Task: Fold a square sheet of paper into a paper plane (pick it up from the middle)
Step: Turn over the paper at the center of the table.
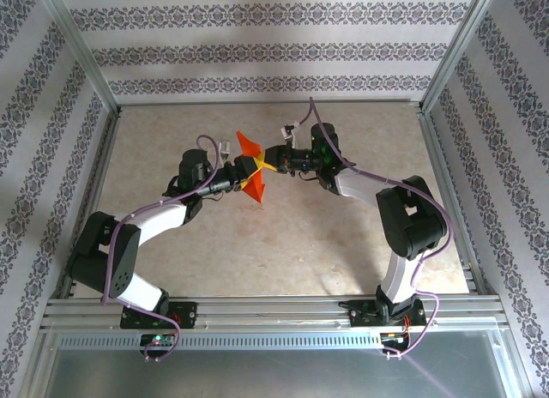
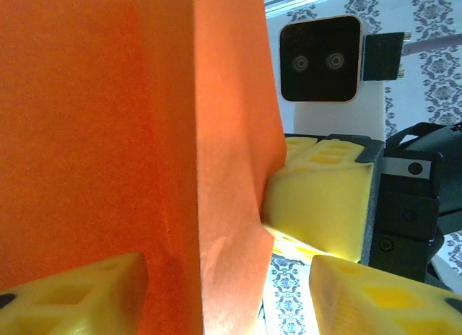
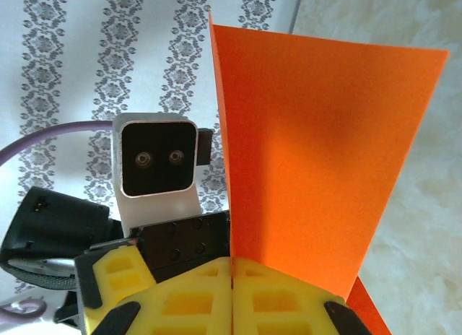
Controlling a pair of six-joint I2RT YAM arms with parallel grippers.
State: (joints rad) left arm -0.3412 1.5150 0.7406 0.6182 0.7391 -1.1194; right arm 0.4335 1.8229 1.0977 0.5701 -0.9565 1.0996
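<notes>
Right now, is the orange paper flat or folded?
Folded: the orange paper shows sharp creases between angled panels.

I count two claws of mine, my left gripper (image 1: 244, 170) and my right gripper (image 1: 269, 163), each with two yellow fingers (image 2: 72, 292). There is one sheet of orange-red paper (image 1: 255, 185) and one table (image 1: 283, 244). I also count two cameras: my left wrist camera (image 3: 157, 156) and my right wrist camera (image 2: 320, 58).
</notes>
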